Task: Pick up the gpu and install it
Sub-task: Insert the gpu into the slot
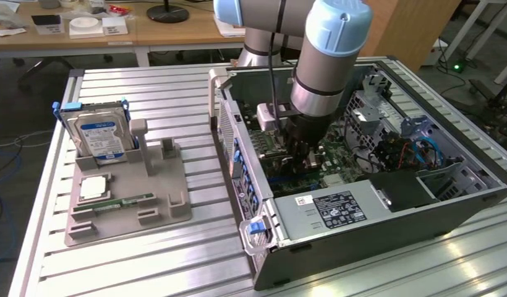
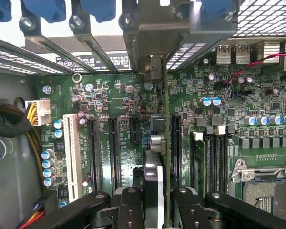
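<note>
counter [image 1: 154, 260] of ribbed metal slats carries an open computer case [image 1: 451, 213] on the exterior view's right and a grey holder tray [image 1: 167, 213] on its left. the arm [image 1: 328, 68], grey with pale blue caps, reaches down into the case from above. inside lies a green motherboard [image 2: 128, 95] with long black expansion slots [image 2: 113, 152], one white slot [image 2: 72, 155], and an empty cpu socket [image 2: 264, 188]. a power supply [image 1: 332, 207] sits at the near end of the case, with a black label and a small white sticker whose writing is too small to read. a white strip of printing near the rear slot openings in the wrist view is also unreadable.

the hand [image 2: 155, 200] is low inside the case, its two black fingers [image 2: 131, 207] clamped on the gpu [image 2: 166, 143]. the card stands edge-on, upright over the motherboard, running between two black slots, with its pale metal bracket [image 2: 155, 69] up against the case's rear slot wall [image 2: 155, 33]. whether its edge is seated in a slot cannot be told.

on the tray a hard drive [image 1: 101, 136] stands upright in blue rails, its blue-white label too small to read. a pale square chip [image 1: 93, 185] lies flat on the tray, and a green memory stick [image 1: 122, 202] lies just beside it.
</note>
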Tool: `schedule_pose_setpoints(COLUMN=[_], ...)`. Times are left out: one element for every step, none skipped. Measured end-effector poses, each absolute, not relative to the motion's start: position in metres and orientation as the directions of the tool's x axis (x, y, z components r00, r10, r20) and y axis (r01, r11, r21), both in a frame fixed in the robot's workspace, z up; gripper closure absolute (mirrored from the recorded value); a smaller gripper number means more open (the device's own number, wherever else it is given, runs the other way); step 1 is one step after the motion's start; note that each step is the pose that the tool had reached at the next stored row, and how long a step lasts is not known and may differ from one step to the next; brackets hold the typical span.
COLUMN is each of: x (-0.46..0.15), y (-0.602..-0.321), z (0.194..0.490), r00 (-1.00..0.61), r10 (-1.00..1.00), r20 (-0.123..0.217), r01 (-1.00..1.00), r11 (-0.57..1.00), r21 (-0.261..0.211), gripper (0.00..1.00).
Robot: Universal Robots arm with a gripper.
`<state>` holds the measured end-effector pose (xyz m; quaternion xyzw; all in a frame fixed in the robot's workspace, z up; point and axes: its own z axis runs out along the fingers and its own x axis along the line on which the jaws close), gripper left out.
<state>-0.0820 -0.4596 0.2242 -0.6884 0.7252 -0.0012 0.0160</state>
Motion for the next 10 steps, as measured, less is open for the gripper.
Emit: schedule_pose_setpoints(x=[-0.0820,-0.0820,-0.0821,-0.0821,-0.0820,-0.0820,-0.0820,-0.0820,-0.0820,-0.0820], y=[-0.4596,-0.4596,-0.4596,-0.4596,-0.4596,-0.4596,-0.4596,-0.4596,-0.4596,-0.4596], z=[0.2239,0.2237,0.2233,0.2229,0.2225,0.2221,0.2217,0.2214,0.2212,0.2212], r00=[-0.052,-0.052,-0.052,-0.052,-0.052,-0.052,-0.052,-0.052,-0.052,-0.052], r10=[-0.998,-0.998,-0.998,-0.998,-0.998,-0.998,-0.998,-0.998,-0.998,-0.998], r20=[-0.021,-0.021,-0.021,-0.022,-0.022,-0.022,-0.021,-0.021,-0.021,-0.021], r01=[-0.998,-0.998,-0.998,-0.998,-0.998,-0.998,-0.998,-0.998,-0.998,-0.998], r11=[0.052,0.052,0.052,0.052,0.052,0.052,0.052,0.052,0.052,0.052], r21=[-0.024,-0.024,-0.023,-0.024,-0.024,-0.024,-0.024,-0.024,-0.024,-0.024], gripper=[0.72,0.72,0.72,0.72,0.72,0.72,0.72,0.72,0.72,0.72])
